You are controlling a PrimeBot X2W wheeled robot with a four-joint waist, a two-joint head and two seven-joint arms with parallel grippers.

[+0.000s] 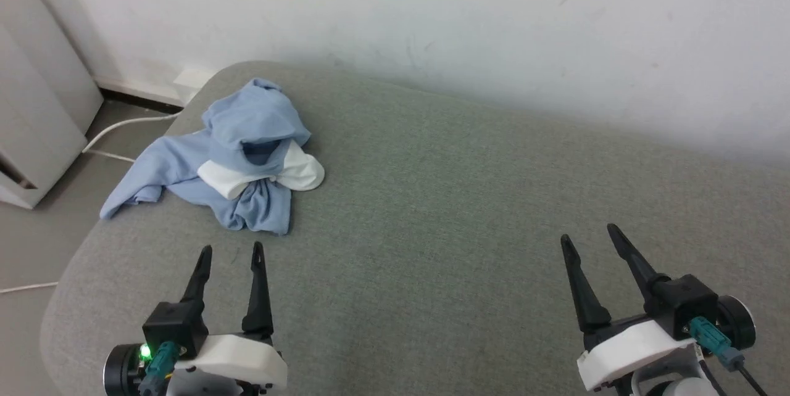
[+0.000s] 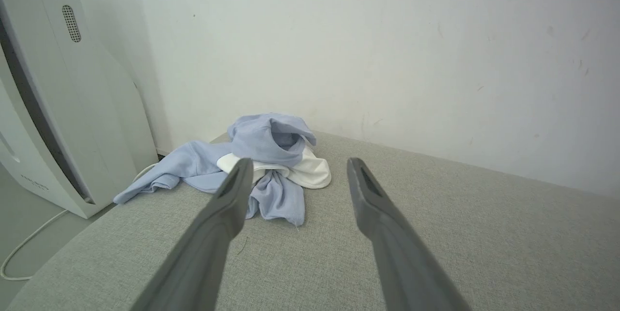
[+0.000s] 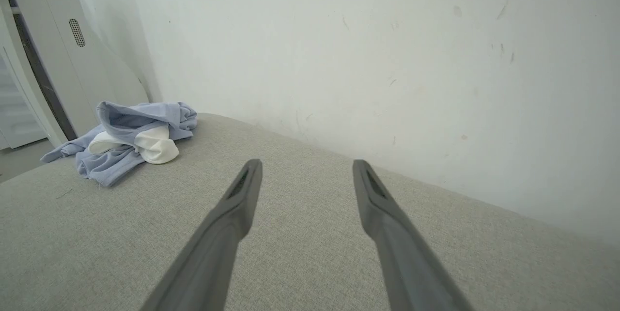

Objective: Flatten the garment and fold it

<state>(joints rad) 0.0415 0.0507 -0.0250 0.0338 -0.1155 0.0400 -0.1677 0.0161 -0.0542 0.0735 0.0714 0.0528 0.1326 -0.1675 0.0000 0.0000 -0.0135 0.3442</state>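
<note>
At the lower left of the head view, the left gripper (image 1: 232,249) stood spread and empty, its tips just short of the garment (image 1: 247,155). At the lower right, the right gripper (image 1: 588,235), likewise spread and empty, was well apart from it. At the upper left the garment lay crumpled on the grey worktop (image 1: 444,198), a blue part trailing toward the left edge, a white part at its middle. Behind rose the white wall (image 1: 432,13). Flattening would likely go best by pinching one layer at an outer edge, not the bunched centre, and drawing it toward the worktop's open middle.
</note>
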